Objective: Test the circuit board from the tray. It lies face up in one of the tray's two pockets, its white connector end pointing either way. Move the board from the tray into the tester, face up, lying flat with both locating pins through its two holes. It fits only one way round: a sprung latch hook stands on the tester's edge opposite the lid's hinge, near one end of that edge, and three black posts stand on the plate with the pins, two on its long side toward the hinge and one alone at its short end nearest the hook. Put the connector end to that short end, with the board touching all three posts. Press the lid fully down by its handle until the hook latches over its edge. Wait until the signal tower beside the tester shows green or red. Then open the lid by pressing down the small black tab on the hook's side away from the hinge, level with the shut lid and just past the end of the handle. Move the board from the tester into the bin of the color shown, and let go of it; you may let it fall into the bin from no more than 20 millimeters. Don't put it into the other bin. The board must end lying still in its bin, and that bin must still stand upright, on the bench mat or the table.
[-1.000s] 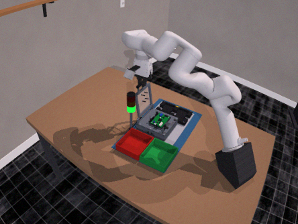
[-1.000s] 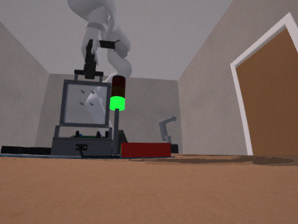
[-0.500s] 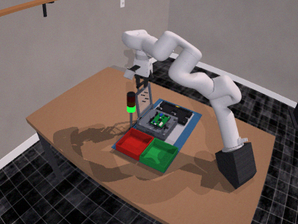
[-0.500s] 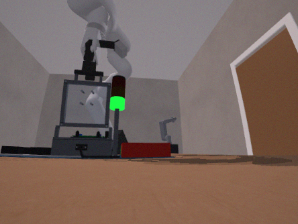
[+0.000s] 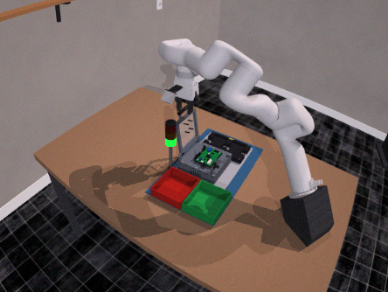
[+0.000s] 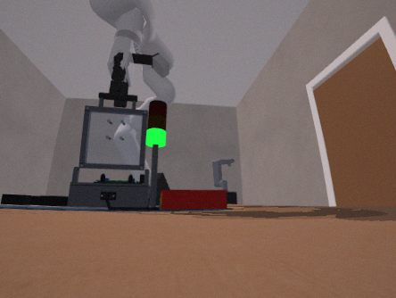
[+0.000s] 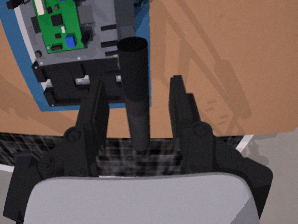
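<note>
The green circuit board (image 5: 208,157) lies face up in the grey tester (image 5: 206,168); it also shows in the wrist view (image 7: 59,19). The tester's lid (image 5: 189,127) stands upright and open, and shows as a framed pane in the exterior view (image 6: 113,138). My gripper (image 5: 185,104) is at the lid's top edge. In the wrist view its fingers are open on both sides of the black handle bar (image 7: 136,112), with a gap on each side. The signal tower (image 5: 170,142) beside the tester shows green (image 6: 156,136).
A red bin (image 5: 175,185) and a green bin (image 5: 207,201) stand side by side on the blue mat in front of the tester. The black tray (image 5: 229,146) lies behind the tester. The arm's base (image 5: 308,214) stands at the table's right.
</note>
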